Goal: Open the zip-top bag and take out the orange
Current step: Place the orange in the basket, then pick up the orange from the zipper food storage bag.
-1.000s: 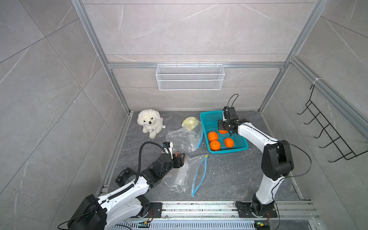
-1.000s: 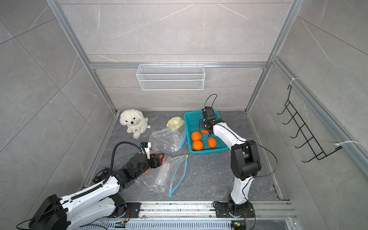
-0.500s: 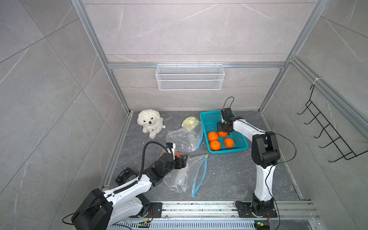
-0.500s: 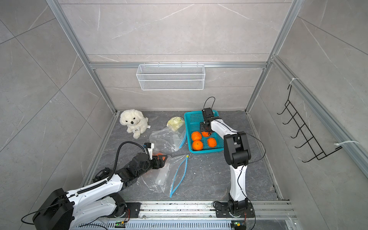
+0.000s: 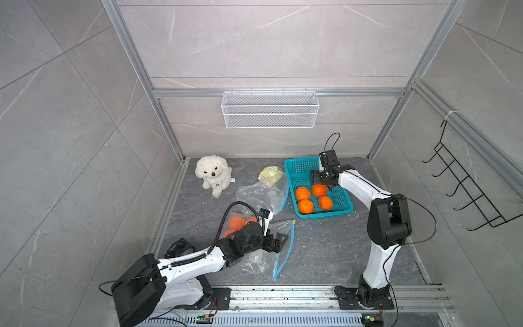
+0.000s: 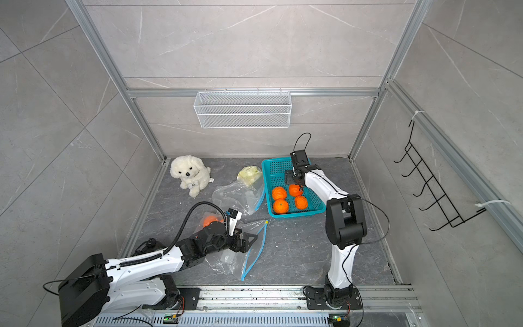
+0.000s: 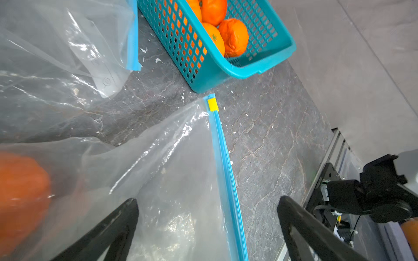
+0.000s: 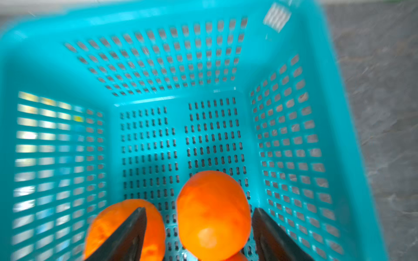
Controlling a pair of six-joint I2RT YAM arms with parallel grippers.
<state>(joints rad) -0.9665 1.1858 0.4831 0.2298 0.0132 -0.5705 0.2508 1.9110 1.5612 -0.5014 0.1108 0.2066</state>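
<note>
A clear zip-top bag (image 5: 278,226) (image 6: 254,229) with a blue zip strip and a yellow slider (image 7: 212,105) lies on the dark floor. Oranges (image 5: 236,222) (image 7: 20,192) show through its far end, behind my left arm. My left gripper (image 5: 280,242) (image 7: 208,200) is open, straddling the bag's film and zip strip, holding nothing. My right gripper (image 5: 321,184) (image 8: 199,210) hangs open inside the teal basket (image 5: 325,213) (image 8: 158,15). An orange (image 8: 213,214) (image 5: 319,190) sits below its fingers.
Three more oranges (image 5: 304,199) lie in the basket. A second clear bag (image 5: 260,195) lies between basket and left arm. A white plush dog (image 5: 213,175) and a crumpled yellowish wad (image 5: 268,172) sit at the back. A wire shelf (image 5: 270,109) and hook rack (image 5: 464,192) hang on the walls.
My left jaws spread wide and slid toward the zip strip, uncovering the oranges in the bag. My right jaws widened above the orange in the basket, and that arm's elbow swung.
</note>
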